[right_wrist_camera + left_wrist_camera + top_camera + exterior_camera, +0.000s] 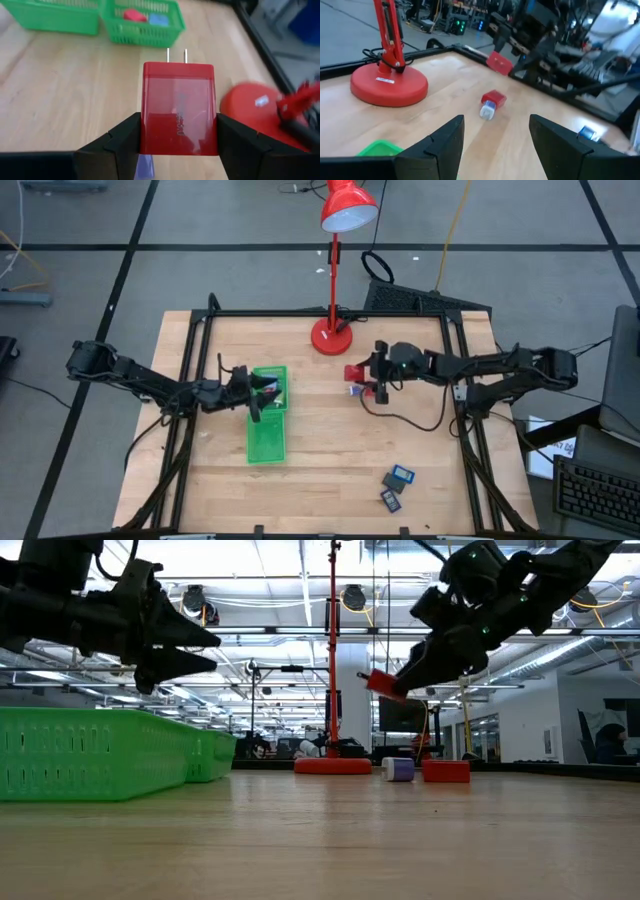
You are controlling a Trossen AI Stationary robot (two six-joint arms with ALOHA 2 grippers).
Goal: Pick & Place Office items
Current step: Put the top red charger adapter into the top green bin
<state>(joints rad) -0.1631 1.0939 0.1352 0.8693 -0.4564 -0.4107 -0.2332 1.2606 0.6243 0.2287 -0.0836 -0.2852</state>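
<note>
The right tool (177, 145) grips a red plug block (178, 107) by its two flat sides, lifted above the worktop (330, 430), prongs pointing to the green tray (267, 440), probably so it drops in easily. The left tool (495, 145) hangs open over that tray, empty. Another red block (353, 373) and a whitish piece (354, 390) lie near the lamp (332, 335).

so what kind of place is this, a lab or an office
Probably a robotics lab in an open-plan workspace: a wooden table in a black frame, exposed ceiling ducts, and a keyboard beside the rig.
</note>
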